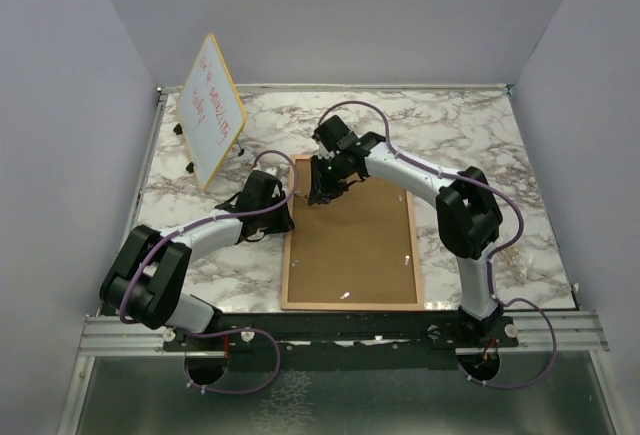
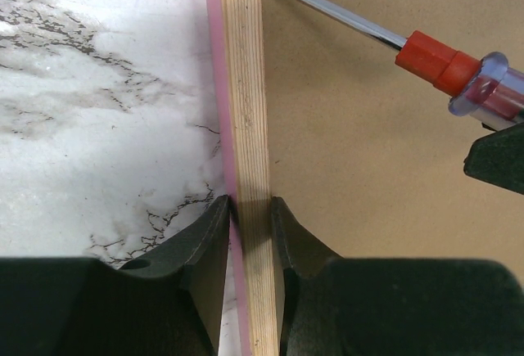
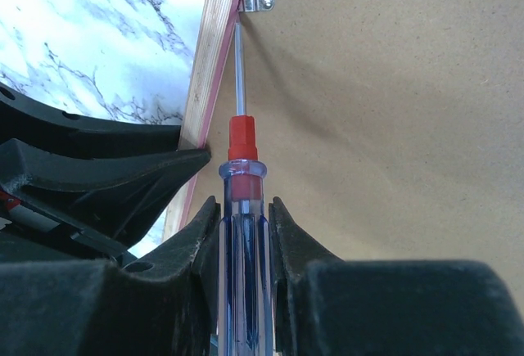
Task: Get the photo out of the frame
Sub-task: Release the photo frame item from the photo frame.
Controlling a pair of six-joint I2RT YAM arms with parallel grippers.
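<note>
The frame [image 1: 350,245] lies face down on the marble table, brown fibreboard back up. The photo is hidden beneath that back. My left gripper [image 2: 250,205] is shut on the frame's left wooden rail [image 2: 246,110], one finger on the pink outer edge and one on the inner side. My right gripper [image 3: 244,202] is shut on a screwdriver [image 3: 243,233] with a clear blue handle and a red collar. Its blade tip rests at a small metal clip [image 3: 256,2] by the rail's inner edge. From above, the right gripper [image 1: 325,183] hovers over the frame's far left corner, close to the left gripper [image 1: 285,217].
A yellow-edged whiteboard [image 1: 212,107] with red writing stands tilted at the back left. More small clips [image 1: 409,259] sit along the frame's right and near sides. Grey walls enclose the table [image 1: 470,135] on three sides.
</note>
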